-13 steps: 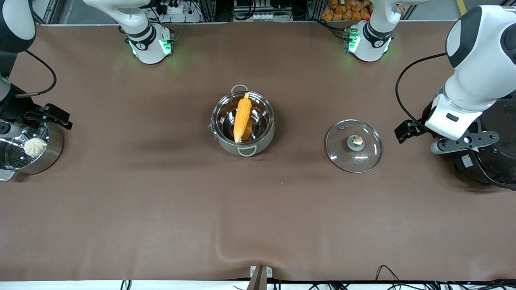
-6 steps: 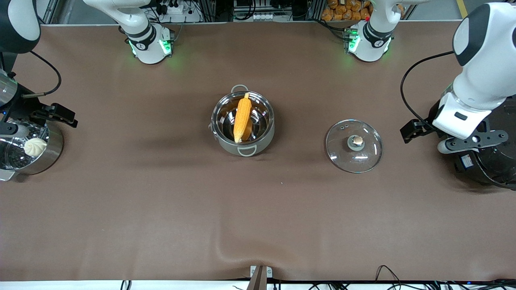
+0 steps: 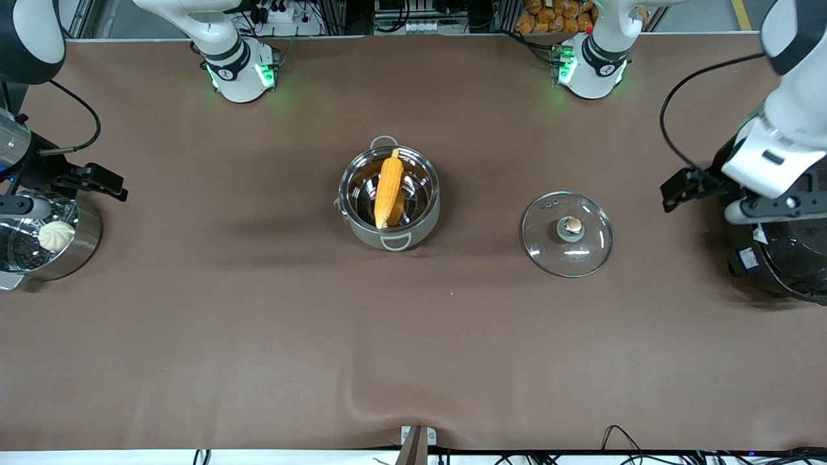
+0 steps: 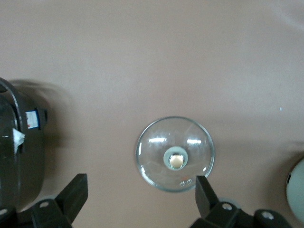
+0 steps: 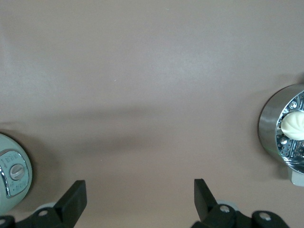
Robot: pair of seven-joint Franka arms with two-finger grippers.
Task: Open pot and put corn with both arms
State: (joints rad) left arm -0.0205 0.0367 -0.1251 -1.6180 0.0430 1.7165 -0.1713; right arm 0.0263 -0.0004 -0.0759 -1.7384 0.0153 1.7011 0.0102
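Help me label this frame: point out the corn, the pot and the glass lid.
corn (image 3: pixel 389 190): front view, middle of the cob.
pot (image 3: pixel 423 227): front view, outer steel wall.
glass lid (image 3: pixel 591 229): front view, clear glass beside the knob.

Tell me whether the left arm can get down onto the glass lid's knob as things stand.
Probably yes. The lid lies flat on the table beside the pot, its knob up with nothing over it. The left tool is open, holds nothing, and hangs over the black cooker nearby.
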